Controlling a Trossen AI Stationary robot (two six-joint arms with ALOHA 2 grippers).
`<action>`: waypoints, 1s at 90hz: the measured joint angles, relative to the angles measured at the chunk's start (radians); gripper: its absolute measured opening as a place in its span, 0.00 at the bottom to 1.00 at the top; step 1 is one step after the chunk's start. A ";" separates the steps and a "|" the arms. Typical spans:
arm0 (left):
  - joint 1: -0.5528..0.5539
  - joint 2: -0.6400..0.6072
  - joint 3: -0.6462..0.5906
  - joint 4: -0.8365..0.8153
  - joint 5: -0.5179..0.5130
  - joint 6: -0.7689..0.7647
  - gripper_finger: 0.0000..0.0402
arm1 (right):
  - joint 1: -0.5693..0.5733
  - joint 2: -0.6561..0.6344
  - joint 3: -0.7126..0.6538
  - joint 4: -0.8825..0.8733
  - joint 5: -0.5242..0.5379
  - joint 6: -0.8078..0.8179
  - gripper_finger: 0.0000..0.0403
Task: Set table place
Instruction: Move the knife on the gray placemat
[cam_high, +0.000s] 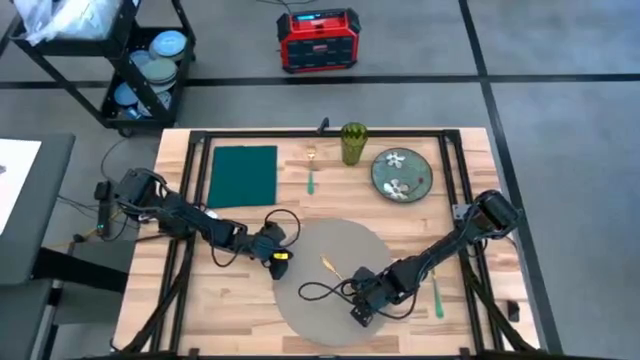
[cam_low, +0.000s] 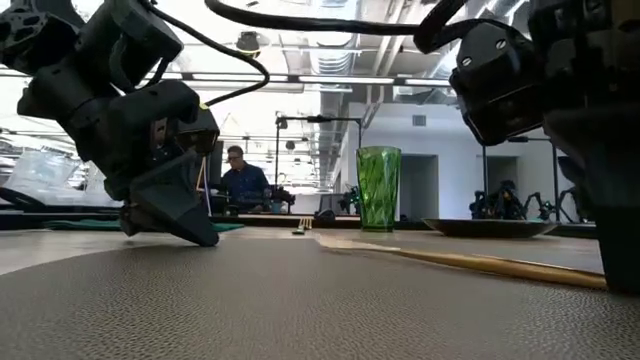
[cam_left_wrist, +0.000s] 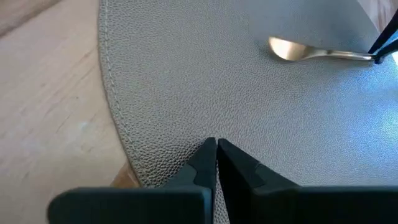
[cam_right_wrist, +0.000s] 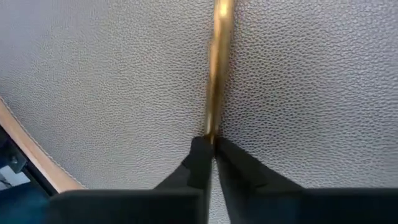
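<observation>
1. The large round grey textured placemat (cam_high: 335, 275) lies flat on the light wooden butcher-block counter (cam_high: 235, 290), at the middle of its near half, with its near edge reaching the counter's front.
2. A slim gold-coloured spoon (cam_high: 333, 267) lies on the placemat, its bowl pointing toward the counter's far left; in the left wrist view its bowl (cam_left_wrist: 287, 50) rests on the mat's grain.
3. The right claw (cam_high: 360, 312) is down on the placemat's right part and is clenched on the handle end of the gold spoon, as the right wrist view shows, with the handle (cam_right_wrist: 217, 68) running out from between the pinched fingers (cam_right_wrist: 198, 163).
4. The left claw (cam_high: 281, 262) sits at the placemat's left edge. Its fingers (cam_left_wrist: 205, 163) are pressed together, tips on the mat's rim; whether they pinch the edge cannot be told.
5. Farther back stand a ribbed green drinking glass (cam_high: 353, 143) and, to its right, a grey-green floral plate (cam_high: 401, 173).
6. A dark green rectangular napkin (cam_high: 243, 175) lies at the far left, with a green-handled gold fork (cam_high: 311, 172) between it and the glass.
7. Another green-handled utensil (cam_high: 438, 296) lies on the bare wood right of the placemat.
8. Beyond the counter, a red and black box (cam_high: 318, 41) sits on the floor, and a dark wheeled cart (cam_high: 140, 70) holds stacked plates.
9. In the low view, a person (cam_low: 243, 180) sits in the room behind.
</observation>
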 joint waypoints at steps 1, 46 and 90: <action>0.000 0.000 0.000 0.000 0.000 0.000 0.00 | 0.000 0.000 0.000 -0.001 -0.001 0.001 0.01; 0.000 0.000 0.000 -0.001 -0.005 0.001 0.00 | 0.025 -0.017 0.000 -0.049 0.091 0.299 0.00; 0.000 0.000 0.000 0.003 -0.006 0.038 0.00 | 0.096 -0.014 0.052 -0.119 0.196 0.714 0.00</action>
